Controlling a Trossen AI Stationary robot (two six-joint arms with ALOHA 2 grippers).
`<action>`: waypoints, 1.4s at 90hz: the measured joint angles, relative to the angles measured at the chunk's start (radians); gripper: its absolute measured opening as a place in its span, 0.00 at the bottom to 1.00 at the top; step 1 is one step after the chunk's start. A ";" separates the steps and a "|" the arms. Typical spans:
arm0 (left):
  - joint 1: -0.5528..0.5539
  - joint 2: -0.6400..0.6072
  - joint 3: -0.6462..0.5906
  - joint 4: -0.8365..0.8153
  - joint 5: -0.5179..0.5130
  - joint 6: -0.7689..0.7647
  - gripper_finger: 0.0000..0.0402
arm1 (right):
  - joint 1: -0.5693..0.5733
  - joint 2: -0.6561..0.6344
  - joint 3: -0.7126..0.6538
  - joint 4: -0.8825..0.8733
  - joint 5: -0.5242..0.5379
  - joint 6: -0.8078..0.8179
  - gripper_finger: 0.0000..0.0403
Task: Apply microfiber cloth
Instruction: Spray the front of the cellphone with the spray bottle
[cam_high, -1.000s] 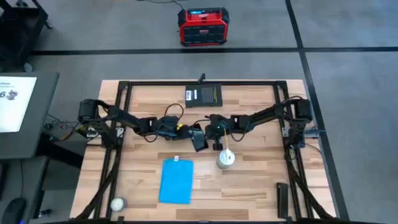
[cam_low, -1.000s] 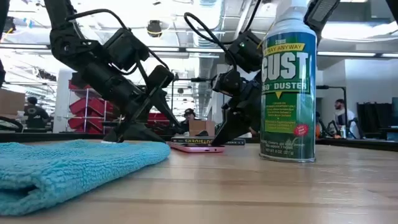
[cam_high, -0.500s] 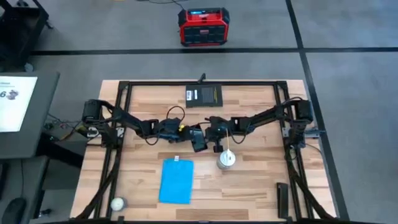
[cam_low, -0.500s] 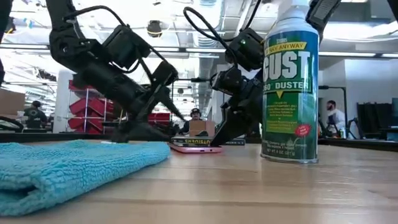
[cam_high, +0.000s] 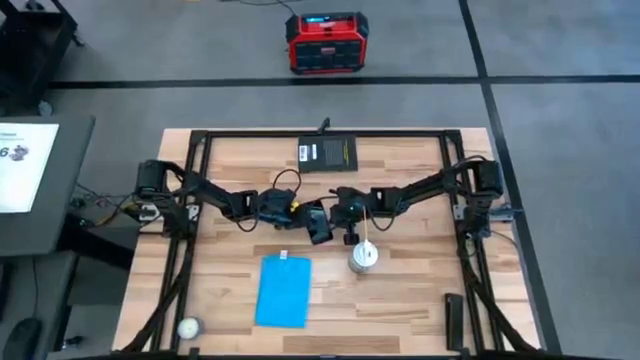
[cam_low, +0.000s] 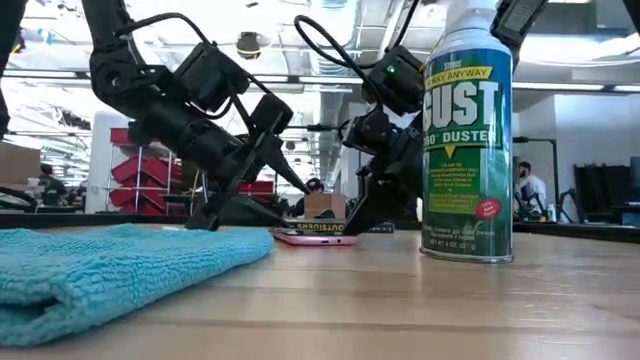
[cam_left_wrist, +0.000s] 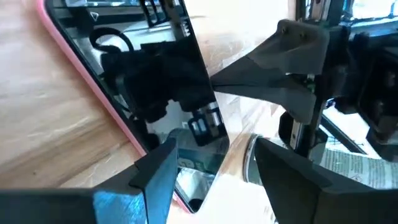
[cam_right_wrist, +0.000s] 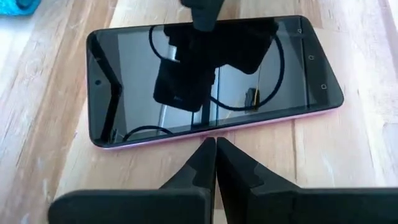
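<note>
High view: everything is placed here relative to the phone (cam_high: 319, 224), which lies screen-up, pink-edged, at the middle of the wooden table (cam_high: 420, 300). To its left, the left gripper (cam_high: 303, 212) is held low, just beside the phone; in the left wrist view its fingers (cam_left_wrist: 155, 177) are seen spread apart with nothing between them. Below and slightly left of the phone, nearer the table's front edge, the microfiber cloth (cam_high: 283, 290) is laid flat, apart from both grippers. Just right of the phone, the right gripper (cam_high: 336, 212) is lowered, its fingers (cam_right_wrist: 202, 165) pressed together and empty. Further right and forward, a duster can (cam_high: 363, 256) is stood upright.
</note>
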 joint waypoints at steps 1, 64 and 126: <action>0.002 -0.008 0.002 -0.007 0.001 0.006 0.48 | 0.000 0.000 0.000 0.000 0.000 0.000 0.00; 0.038 -0.109 0.045 -0.382 -0.107 0.151 0.48 | -0.002 -0.001 -0.001 0.049 -0.009 -0.011 0.00; 0.047 -0.075 0.045 -0.335 -0.105 0.192 0.48 | -0.040 0.165 0.091 0.122 -0.083 -0.006 0.00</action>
